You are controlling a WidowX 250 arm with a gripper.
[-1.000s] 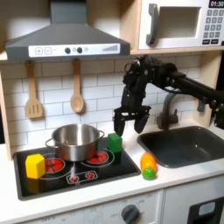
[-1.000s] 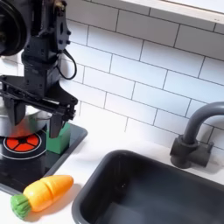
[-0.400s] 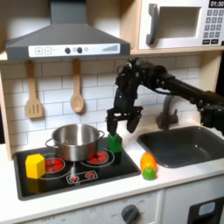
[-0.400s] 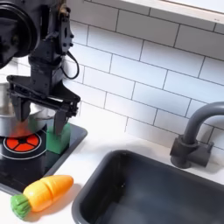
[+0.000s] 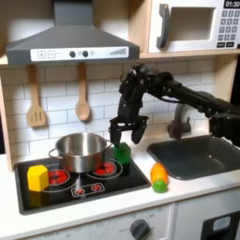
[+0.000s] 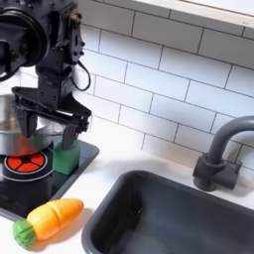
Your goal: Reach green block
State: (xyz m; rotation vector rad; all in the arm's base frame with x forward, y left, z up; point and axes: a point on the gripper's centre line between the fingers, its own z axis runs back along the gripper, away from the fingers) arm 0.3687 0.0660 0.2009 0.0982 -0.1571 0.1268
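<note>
Hanging with its jaws spread wide and empty, the gripper (image 5: 125, 134) sits at the centre of the first exterior view, directly above the green block (image 5: 122, 153); in the second exterior view the gripper (image 6: 51, 125) is at the left of the frame, the right finger in front of the green block's top and the left finger in front of the pot. The block stands on the right rear corner of the black toy stove (image 5: 80, 183), just right of the steel pot (image 5: 81, 150). A yellow block (image 5: 37, 177) rests at the stove's front left. An orange-and-green toy (image 6: 44, 219) lies on the counter, lower left in the second exterior view. The sink (image 5: 199, 155) sits at the right.
</note>
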